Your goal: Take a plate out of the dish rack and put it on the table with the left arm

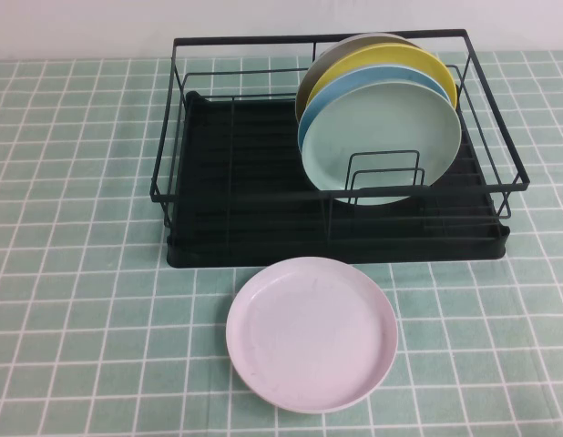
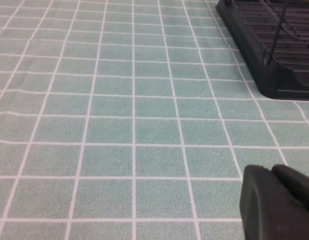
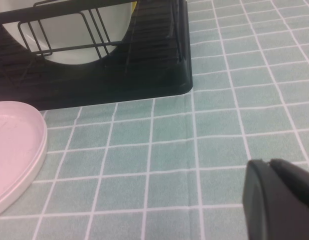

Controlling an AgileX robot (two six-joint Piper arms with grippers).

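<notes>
Ahead of my left hand [image 2: 277, 202] and off to one side, the left wrist camera shows one corner of the black dish rack [image 2: 274, 47] resting on the green tiled tabletop [image 2: 134, 130]; bare tile fills everything between that hand and the rack. Only a dark edge of the left hand enters its own camera, but it is closed on nothing. Neither arm appears in the high view.

My right hand [image 3: 282, 200] likewise hangs low over the tabletop [image 3: 219, 125], with only a black edge visible, and it is closed on nothing too. Ahead of it sits the rack's other front corner [image 3: 144, 75], and beside that a pale pink-white plate [image 3: 14, 145] lies flat on the tiles.

From the high view, the mint-green plate [image 1: 382, 141] stands on edge inside the dish rack [image 1: 263, 209], at the front of a stack leaning back toward the rack's far rail. Small wire dividers [image 1: 383, 177] cross its lower face. Directly behind it stand a sky-blue plate [image 1: 354, 91], a yellow plate [image 1: 391, 59] and a dark olive one [image 1: 350, 47]. The pink-white plate [image 1: 312, 332] lies on the tabletop [image 1: 72, 273] just in front of the rack, apart from it.
</notes>
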